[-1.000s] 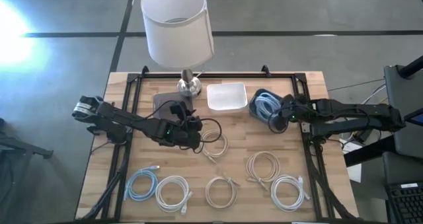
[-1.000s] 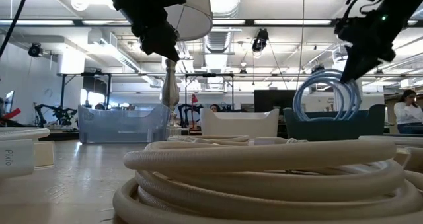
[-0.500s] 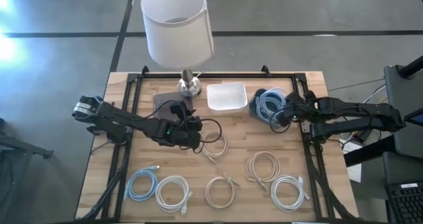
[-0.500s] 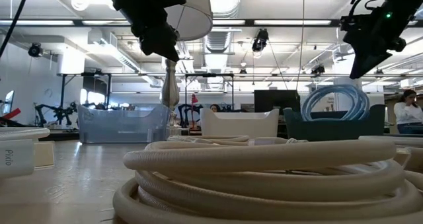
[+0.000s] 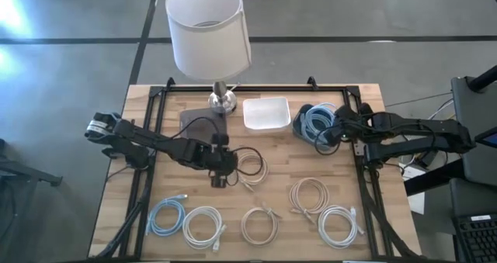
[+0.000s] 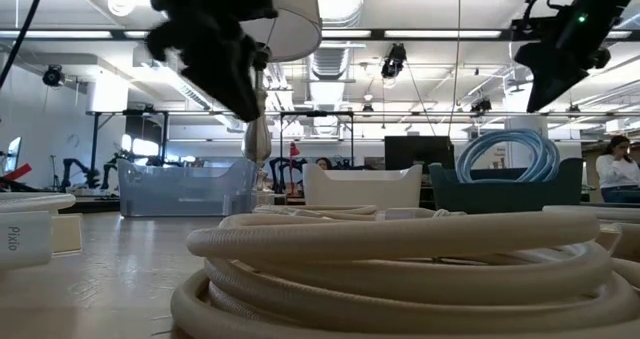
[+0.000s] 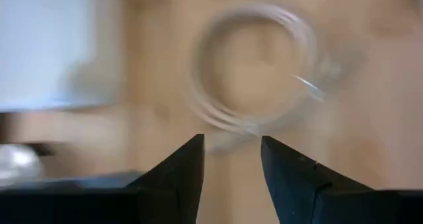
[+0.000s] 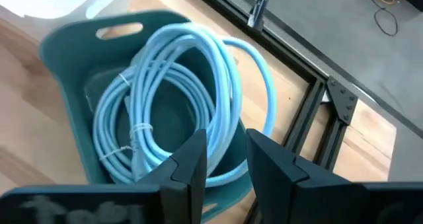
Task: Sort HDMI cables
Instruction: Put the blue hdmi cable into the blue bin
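Observation:
Two light blue coils [image 8: 165, 112] lie in the teal bin [image 8: 73, 45]; one leans out over its rim [image 6: 505, 151]. My right gripper [image 8: 225, 141] hovers open just above them [image 5: 330, 135]. My left gripper [image 5: 220, 172] is open above the table, beside a pale coil [image 5: 251, 166], which looks blurred ahead of the fingers [image 7: 254, 78]. Near the front edge lie a light blue coil [image 5: 167, 216], two white coils [image 5: 203, 226] [image 5: 340, 224] and two beige coils [image 5: 258, 226] [image 5: 309, 195].
A white bin [image 5: 266, 113] stands left of the teal bin, with a dark tray [image 5: 200, 122] farther left. A lamp [image 5: 208, 30] stands at the far edge on a metal base [image 5: 221, 100]. A black frame [image 5: 361, 170] runs along the table's sides.
My right gripper held a light blue coil hanging over the teal bin, let it go and rose; the coil now rests in the bin, leaning over the rim. My left gripper turned and moved toward the near edge, beside the pale coil.

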Controlling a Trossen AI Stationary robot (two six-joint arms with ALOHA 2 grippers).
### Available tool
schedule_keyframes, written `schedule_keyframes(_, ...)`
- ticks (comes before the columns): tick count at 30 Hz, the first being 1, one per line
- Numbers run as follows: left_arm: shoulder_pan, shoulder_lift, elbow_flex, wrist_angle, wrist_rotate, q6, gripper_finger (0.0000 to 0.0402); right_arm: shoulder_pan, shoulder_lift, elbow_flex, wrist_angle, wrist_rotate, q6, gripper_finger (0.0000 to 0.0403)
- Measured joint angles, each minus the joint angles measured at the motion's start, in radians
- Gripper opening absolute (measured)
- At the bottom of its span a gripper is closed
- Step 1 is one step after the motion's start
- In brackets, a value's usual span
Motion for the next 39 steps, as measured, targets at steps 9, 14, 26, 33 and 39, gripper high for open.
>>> schedule_keyframes(9,-0.004,0.0,-0.004,-0.39,0.24,-0.198,0.0142,0.001,0.12,0.122,0.117,-0.005,-0.002,0.0108)
schedule_keyframes(14,-0.048,0.0,-0.066,-0.475,0.392,-0.402,0.0125,0.004,0.217,0.164,0.202,-0.008,-0.059,0.0102)
schedule_keyframes(26,-0.25,0.0,-0.226,-0.47,0.665,-0.745,0.0134,0.018,0.585,0.335,0.294,-0.159,-0.251,0.0131)
schedule_keyframes(33,-0.361,0.0,-0.275,-0.425,0.673,-0.877,0.0163,0.018,0.812,0.508,0.292,-0.16,-0.362,0.0152)
schedule_keyframes(39,-0.389,0.0,-0.36,-0.236,0.658,-0.94,0.0174,0.021,0.954,0.632,0.266,-0.24,-0.47,0.0159)
